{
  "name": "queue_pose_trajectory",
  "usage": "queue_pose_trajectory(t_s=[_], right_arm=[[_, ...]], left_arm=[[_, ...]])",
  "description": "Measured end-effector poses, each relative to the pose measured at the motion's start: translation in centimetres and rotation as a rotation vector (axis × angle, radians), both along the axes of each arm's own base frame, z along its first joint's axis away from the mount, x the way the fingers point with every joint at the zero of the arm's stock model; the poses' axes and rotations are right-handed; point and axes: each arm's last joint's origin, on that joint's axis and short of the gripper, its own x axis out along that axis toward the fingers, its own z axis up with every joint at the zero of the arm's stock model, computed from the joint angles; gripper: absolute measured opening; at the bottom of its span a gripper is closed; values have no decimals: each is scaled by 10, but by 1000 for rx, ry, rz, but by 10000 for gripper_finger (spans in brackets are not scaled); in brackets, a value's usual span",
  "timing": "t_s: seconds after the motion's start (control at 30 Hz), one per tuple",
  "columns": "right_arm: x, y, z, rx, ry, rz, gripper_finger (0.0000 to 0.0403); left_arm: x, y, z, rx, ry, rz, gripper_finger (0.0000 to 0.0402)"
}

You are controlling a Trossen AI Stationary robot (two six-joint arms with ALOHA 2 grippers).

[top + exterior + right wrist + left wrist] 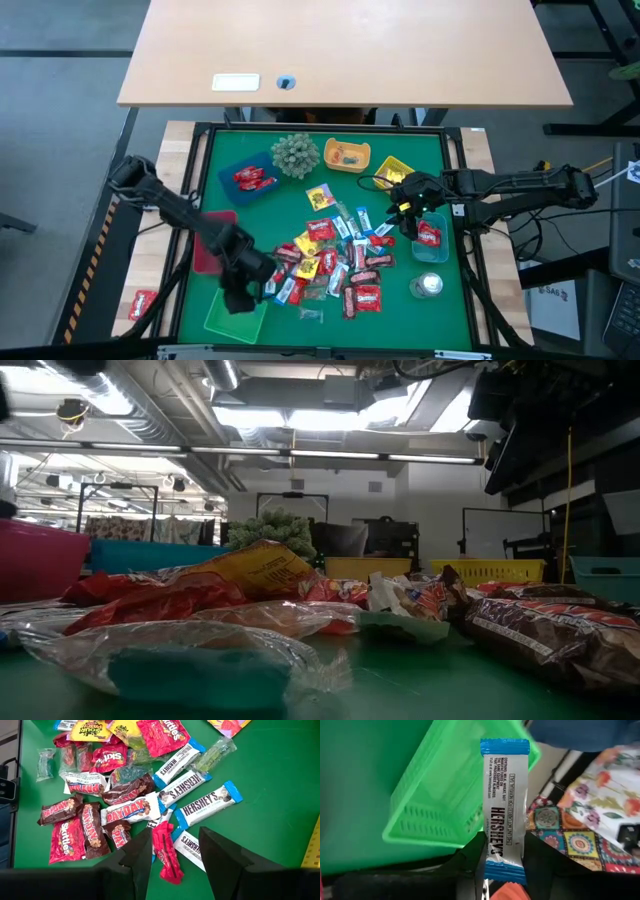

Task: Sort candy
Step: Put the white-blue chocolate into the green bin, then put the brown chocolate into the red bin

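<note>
Green cloth covers my counter (437, 157), and the candy (335, 258) lies in a big heap in the middle of it. My left tool (504, 870) is at the near left side of the counter, right over the light green tray (445, 795). It is pinched tight on one blue and silver Hershey's bar (504, 805), which sticks out past my fingers above the tray.

My right tool (172, 852) is on the right side, over the right edge of the heap. It is part open and empty, above a red candy packet (166, 852), more Hershey's bars and a Payday bar (131, 810).

Some red candy sits in the blue tray (228, 164) at the back left. Beside that tray is a spiky plant ball (295, 154). A yellow tray (346, 156) stands at the back. One red packet (143, 303) lies off the counter on the left.
</note>
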Motion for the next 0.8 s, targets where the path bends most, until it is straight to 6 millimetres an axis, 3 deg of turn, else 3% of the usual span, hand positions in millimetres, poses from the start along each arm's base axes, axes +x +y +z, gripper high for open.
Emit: queue_pose_trajectory(t_s=[0.2,0.5,0.8], right_arm=[[0,0,0,0,0,0,161],[0,0,0,0,0,0,161],[0,0,0,0,0,0,161]], left_arm=[[-11,-10,-2,104,99,100,114],[-14,-13,-3,122,140,141,163],[5,3,-5,365,-172,251,170]])
